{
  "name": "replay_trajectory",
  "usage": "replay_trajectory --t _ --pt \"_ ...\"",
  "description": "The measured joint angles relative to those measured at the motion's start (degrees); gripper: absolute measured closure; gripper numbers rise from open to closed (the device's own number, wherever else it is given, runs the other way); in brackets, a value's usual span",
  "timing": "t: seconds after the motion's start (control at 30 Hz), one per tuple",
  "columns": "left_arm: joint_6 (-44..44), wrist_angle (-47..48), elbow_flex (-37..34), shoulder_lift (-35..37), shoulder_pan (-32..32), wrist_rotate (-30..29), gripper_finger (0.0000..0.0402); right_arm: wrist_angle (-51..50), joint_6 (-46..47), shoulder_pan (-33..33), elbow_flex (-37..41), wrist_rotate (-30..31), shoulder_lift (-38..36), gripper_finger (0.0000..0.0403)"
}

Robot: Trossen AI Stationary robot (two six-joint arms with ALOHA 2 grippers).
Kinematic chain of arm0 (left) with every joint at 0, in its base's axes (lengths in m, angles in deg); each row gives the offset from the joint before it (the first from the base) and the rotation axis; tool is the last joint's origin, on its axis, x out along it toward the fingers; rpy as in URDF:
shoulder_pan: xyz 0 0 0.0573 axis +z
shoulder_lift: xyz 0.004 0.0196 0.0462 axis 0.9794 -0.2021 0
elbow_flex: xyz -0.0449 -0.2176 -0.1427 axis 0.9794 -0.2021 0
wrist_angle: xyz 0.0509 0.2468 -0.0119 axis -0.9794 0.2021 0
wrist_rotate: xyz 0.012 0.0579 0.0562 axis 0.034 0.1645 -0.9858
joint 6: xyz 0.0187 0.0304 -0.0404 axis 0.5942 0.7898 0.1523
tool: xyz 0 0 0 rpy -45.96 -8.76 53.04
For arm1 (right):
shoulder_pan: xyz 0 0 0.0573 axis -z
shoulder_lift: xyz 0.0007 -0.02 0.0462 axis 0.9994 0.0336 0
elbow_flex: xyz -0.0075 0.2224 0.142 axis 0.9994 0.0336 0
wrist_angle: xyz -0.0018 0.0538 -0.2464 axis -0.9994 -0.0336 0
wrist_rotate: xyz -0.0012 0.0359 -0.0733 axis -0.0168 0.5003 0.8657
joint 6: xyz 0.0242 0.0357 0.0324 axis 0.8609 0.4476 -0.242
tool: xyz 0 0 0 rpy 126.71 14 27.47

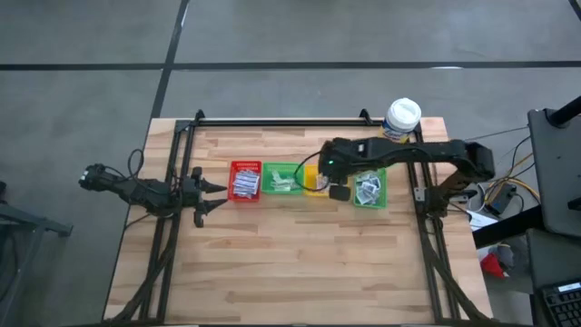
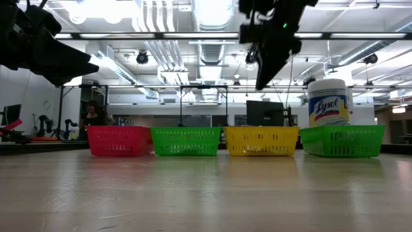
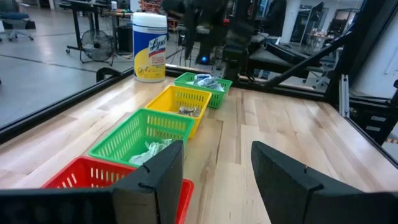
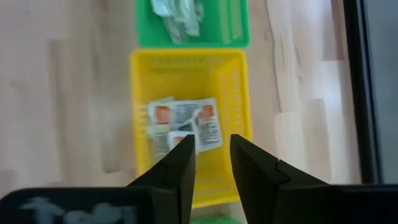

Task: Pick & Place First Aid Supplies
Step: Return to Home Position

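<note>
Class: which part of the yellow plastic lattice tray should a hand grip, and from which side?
Take the yellow plastic lattice tray by the thin upright wall facing the front edge of the table, probably descending from above with one finger inside and one outside. Its top is open, and green plastic trays stand close on both flanks.

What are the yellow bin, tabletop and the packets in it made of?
Yellow bin: likely moulded plastic, slotted lattice walls. Tabletop: wood, jointed strips with visible grain, satin sheen. Packets, below the closing right gripper: printed paper or foil, cannot tell which. Left gripper sits open at the table's left.
</note>
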Motion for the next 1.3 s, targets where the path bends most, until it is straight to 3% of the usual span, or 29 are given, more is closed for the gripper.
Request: replay_trajectory --t 0.27,0.67,0.87,1.3 --pt "0.00 0.00 0.00 0.00 -0.02 0.02 0.0213 0.48 4.71 -3.24 6.55 -2.57 -12.27 0.0325" --pt "0.00 -0.01 0.00 -0.02 0.00 -0.01 0.0213 9.19 11.98 -8.65 25.72 -3.39 -33.04 0.0344" --pt "0.00 -0.01 0.00 -0.02 0.00 -0.01 0.0213 14.54 12.19 -8.66 33.71 -10.23 -41.41 0.0345" --pt "0.00 -0.01 0.00 -0.02 -0.01 0.00 0.0213 20.72 9.15 -8.63 42.02 -10.50 -57.52 0.0346"
